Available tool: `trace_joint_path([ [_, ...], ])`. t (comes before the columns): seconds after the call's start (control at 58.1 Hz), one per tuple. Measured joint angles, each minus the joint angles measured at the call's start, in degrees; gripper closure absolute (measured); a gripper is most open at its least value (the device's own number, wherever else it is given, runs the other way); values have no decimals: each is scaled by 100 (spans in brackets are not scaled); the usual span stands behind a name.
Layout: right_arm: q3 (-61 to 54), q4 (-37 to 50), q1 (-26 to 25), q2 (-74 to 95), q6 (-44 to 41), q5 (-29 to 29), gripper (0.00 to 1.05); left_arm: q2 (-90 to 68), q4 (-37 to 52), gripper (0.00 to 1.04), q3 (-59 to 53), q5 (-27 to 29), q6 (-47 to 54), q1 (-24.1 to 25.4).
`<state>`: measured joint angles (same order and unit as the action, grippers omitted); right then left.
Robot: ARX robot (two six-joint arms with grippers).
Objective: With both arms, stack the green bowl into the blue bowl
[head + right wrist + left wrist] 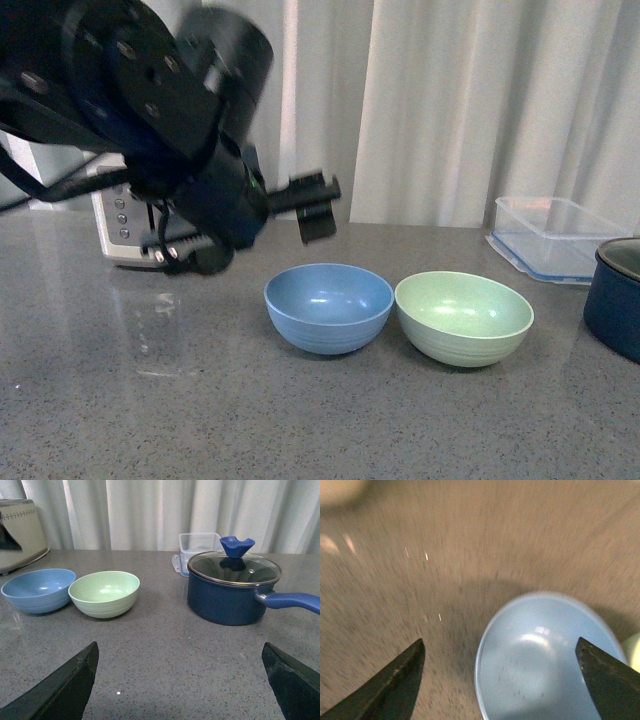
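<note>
On the gray counter nothing is stacked yet: the left arm is hanging above and just beside the blue bowl with the left gripper spread wide and empty. The green bowl is sitting upright just beside the blue bowl, perhaps touching it. The right gripper is likewise gaping empty, well back from the blue bowl, so lifting and nesting are both remaining. A toaster is standing behind the blue bowl, and a navy pot and a clear tub are sitting past the green bowl from the blue bowl, none seeming to be blocking the way.
</note>
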<state>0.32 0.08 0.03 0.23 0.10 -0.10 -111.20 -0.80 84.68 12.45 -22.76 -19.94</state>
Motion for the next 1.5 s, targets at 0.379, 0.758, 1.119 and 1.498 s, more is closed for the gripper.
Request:
trace_joint_path([
  [0.379,0,0,0,0,0,0,10,2824,4092,61,-4092,160,2133,551],
  [0.758,0,0,0,0,0,0,10,4347,4776,101,-6454,-468,2232,1182],
  [1.119,0,0,0,0,0,0,10,5528,4649,101,-7490,-804,2232,1528],
  [1.498,0,0,0,0,0,0,10,6841,3910,101,-8072,-1233,2232,1980],
])
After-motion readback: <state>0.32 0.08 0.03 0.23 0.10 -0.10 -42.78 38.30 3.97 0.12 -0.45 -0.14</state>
